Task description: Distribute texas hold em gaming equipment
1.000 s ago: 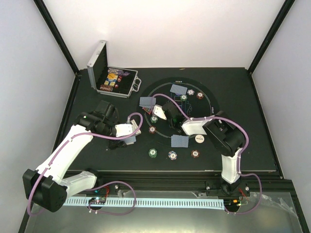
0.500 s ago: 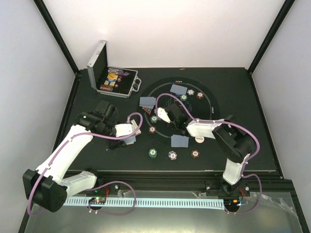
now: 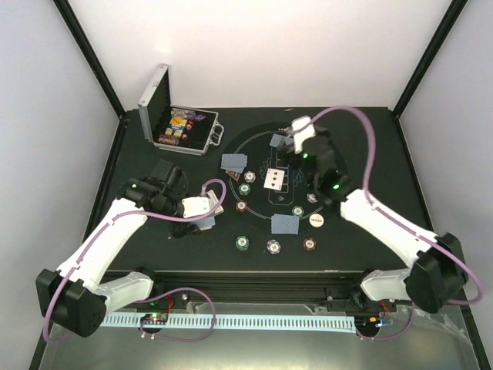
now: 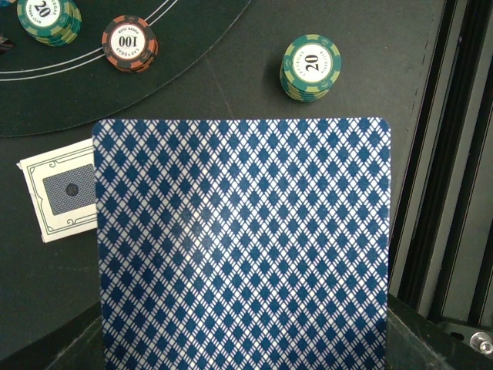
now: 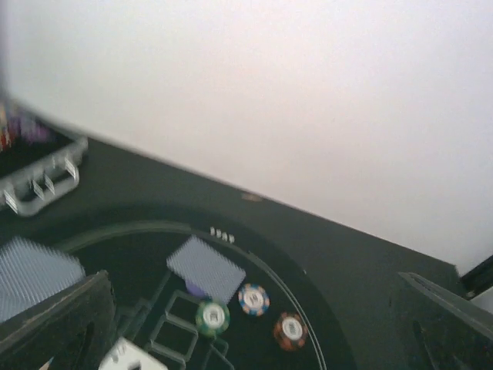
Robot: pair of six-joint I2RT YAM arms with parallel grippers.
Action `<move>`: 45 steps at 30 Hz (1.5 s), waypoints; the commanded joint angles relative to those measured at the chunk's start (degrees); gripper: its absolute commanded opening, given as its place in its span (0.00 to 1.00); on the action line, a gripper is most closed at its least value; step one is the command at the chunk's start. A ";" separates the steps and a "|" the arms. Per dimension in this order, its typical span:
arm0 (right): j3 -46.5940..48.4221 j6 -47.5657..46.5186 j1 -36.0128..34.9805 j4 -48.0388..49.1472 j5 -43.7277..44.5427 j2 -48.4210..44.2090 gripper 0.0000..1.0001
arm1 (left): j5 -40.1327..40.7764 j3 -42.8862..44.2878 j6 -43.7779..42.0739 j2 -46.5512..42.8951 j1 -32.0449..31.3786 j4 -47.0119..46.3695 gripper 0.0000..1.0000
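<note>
A deck of blue-backed cards [image 4: 243, 247] sits clamped in the left tool [image 3: 206, 210]; the right tool [image 5: 250, 327] hangs open.

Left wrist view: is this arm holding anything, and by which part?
Yes: the left jaws are shut on a deck of blue-diamond-backed playing cards, seemingly gripped by its sides at the near end, which runs out of frame.

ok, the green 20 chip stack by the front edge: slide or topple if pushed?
The green chip stack looks several loose chips high, so a high push would probably shear it apart. A low push likely slides it whole across the flat table. Lying flat, it shouldn't roll.
</note>
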State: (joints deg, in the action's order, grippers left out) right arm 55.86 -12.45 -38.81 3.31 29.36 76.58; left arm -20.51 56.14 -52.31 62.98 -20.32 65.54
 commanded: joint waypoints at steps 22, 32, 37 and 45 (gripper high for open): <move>3.07 63.04 -7.90 -8.53 -64.23 7.47 0.99 | -1.44 3.23 -0.62 -0.29 0.28 0.80 0.02; 3.15 72.10 -11.78 4.89 -72.70 17.05 0.81 | -0.93 3.01 -0.95 -0.57 0.30 0.82 0.02; 3.05 75.71 -13.33 10.57 -74.12 19.77 0.79 | -1.02 3.01 -0.86 -0.38 0.28 0.69 0.02; 2.29 81.91 -14.54 18.29 -75.92 25.11 0.76 | -1.00 3.10 -0.95 -0.48 0.28 0.81 0.01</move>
State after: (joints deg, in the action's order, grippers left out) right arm 58.96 65.17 -52.77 15.31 -44.14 99.57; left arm -20.58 57.10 -52.51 63.00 -20.29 65.98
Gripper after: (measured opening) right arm 0.769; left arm 0.656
